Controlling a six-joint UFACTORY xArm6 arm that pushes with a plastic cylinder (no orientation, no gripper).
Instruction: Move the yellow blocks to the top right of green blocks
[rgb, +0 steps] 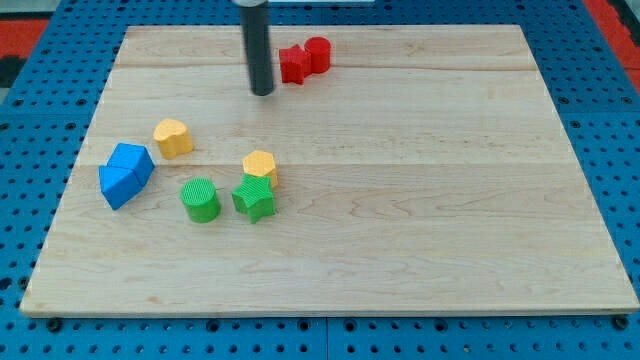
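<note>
I am looking down on a pale wooden board (400, 200) lying on a blue perforated base (40, 100). My tip (263, 93), the lower end of a straight dark rod, sits on the board near its top edge, toward the view's left of centre. The arm carries no claw, so there is nothing spread, pressed together or pinching; the rod touches no block.

Yellow items, two in number. The yellow heart-shaped block (173, 137) is a small, matt piece with a lobed upper face, standing alone at about 8 o'clock from my tip, well apart from it. The yellow hexagonal block (260, 166) has a flat six-sided top and lies almost straight down the view from my tip, at 6 o'clock, also well apart.

Green items, two in number. The green star-shaped block (255, 198) sits immediately at 6 o'clock of the yellow hexagonal block, and the two appear to touch. The green cylinder block (201, 199) stands upright just beside the star, at its 9 o'clock, with a narrow gap between them. The yellow heart lies at roughly 11 o'clock of the cylinder.

Other items. Two blue blocks (125, 173), angular in shape, are pressed together at 8 o'clock of the yellow heart, near the board's left edge. Two red blocks (304, 59) touch each other just at 1 o'clock of my tip, near the board's top edge; one is a star, the other a cylinder.
</note>
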